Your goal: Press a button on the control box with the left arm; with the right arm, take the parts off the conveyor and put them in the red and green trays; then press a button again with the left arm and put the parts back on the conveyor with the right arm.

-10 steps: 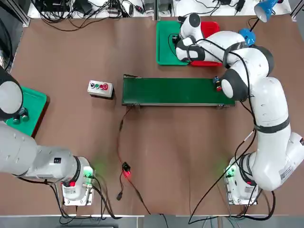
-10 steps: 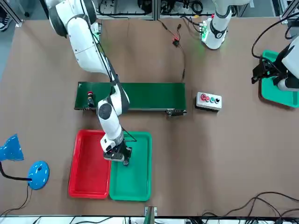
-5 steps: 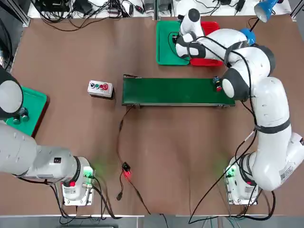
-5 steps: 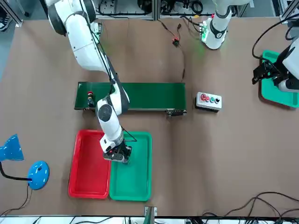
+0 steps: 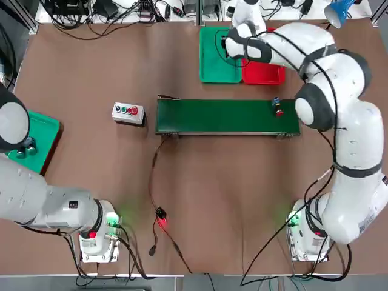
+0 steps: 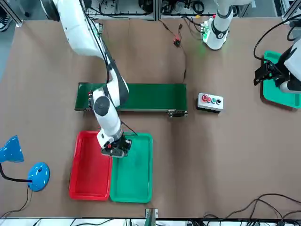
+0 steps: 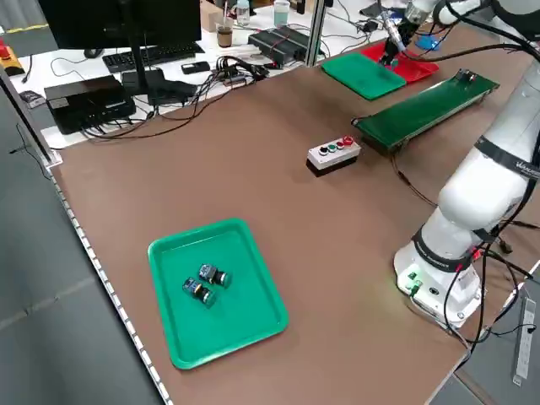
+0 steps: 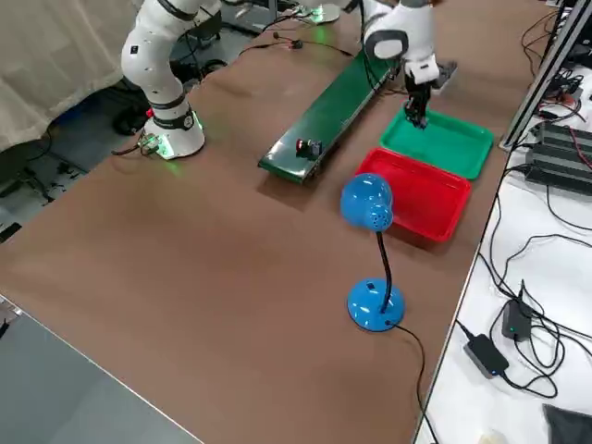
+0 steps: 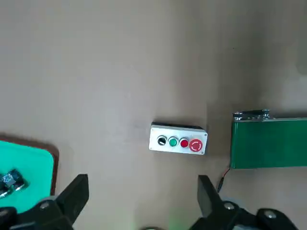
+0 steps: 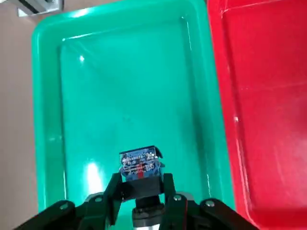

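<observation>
Two trays sit side by side at the far edge of the bench (image 5: 91,73) in the top view: the green tray (image 5: 213,60) and the red tray (image 5: 267,71). You see the conveyor (image 5: 224,116) between them and the arm bases, with one red-capped part (image 5: 278,109) on its right end, and the control box (image 5: 128,113) just off its left end.

From the front view, you find the right tool (image 6: 114,148) raised over the seam between the trays, on the green side.

From the left side view, note a second green tray (image 7: 215,291) holding two small parts (image 7: 204,281), well apart from the conveyor.

From the right side view, the right tool hangs above the green tray, clear of its floor.

From the left wrist view, the left tool (image 9: 139,199) is parked with fingers spread wide, looking down on the control box; it carries nothing.

From the right wrist view, the right tool is closed on a blue-topped part (image 10: 140,167), gripped by its sides so the top faces up. Judged from its position over the green tray, you should expect this part to have come from there.
</observation>
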Motion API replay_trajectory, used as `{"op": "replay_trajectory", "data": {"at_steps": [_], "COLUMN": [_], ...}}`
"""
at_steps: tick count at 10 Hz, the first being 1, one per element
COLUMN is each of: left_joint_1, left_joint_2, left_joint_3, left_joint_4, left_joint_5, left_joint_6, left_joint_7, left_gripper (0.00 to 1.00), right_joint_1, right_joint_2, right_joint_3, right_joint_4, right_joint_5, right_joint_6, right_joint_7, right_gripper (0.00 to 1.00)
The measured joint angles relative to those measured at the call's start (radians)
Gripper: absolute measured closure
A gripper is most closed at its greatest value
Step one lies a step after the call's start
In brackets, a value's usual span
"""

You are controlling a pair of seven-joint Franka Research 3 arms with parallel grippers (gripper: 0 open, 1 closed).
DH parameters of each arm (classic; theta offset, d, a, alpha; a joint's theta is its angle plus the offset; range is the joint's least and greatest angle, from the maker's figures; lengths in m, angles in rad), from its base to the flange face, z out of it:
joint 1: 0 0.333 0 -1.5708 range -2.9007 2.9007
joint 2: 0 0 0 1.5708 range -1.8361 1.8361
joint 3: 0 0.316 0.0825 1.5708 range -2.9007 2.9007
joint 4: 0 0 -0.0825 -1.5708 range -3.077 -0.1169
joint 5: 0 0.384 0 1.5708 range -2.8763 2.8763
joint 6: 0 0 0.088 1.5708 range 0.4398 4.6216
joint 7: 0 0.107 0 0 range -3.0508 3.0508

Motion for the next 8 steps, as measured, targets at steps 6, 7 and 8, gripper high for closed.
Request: {"op": "replay_trajectory", "data": {"at_steps": [6,7,8], "left_joint_1": [0.001,0.001,0.001], "left_joint_2": [0.001,0.001,0.001], "left_joint_3": [0.000,0.000,0.000], "left_joint_4": [0.003,0.003,0.003], "left_joint_5": [0.000,0.000,0.000], "left_joint_6": [0.000,0.000,0.000], "left_joint_7": [0.000,0.000,0.000], "left_gripper": [0.00,0.00,0.00], "right_joint_1": [0.183,0.225,0.258], "right_joint_2": [-0.251,-0.251,-0.251], "right_joint_3": [0.009,0.009,0.009], "right_joint_4": [-0.334,-0.338,-0.341], "right_joint_5": [0.002,0.002,0.002], "right_joint_6": [-0.012,-0.005,0.001], "right_joint_7": [0.109,0.160,0.203], "right_gripper": [0.61,0.61,0.61]}}
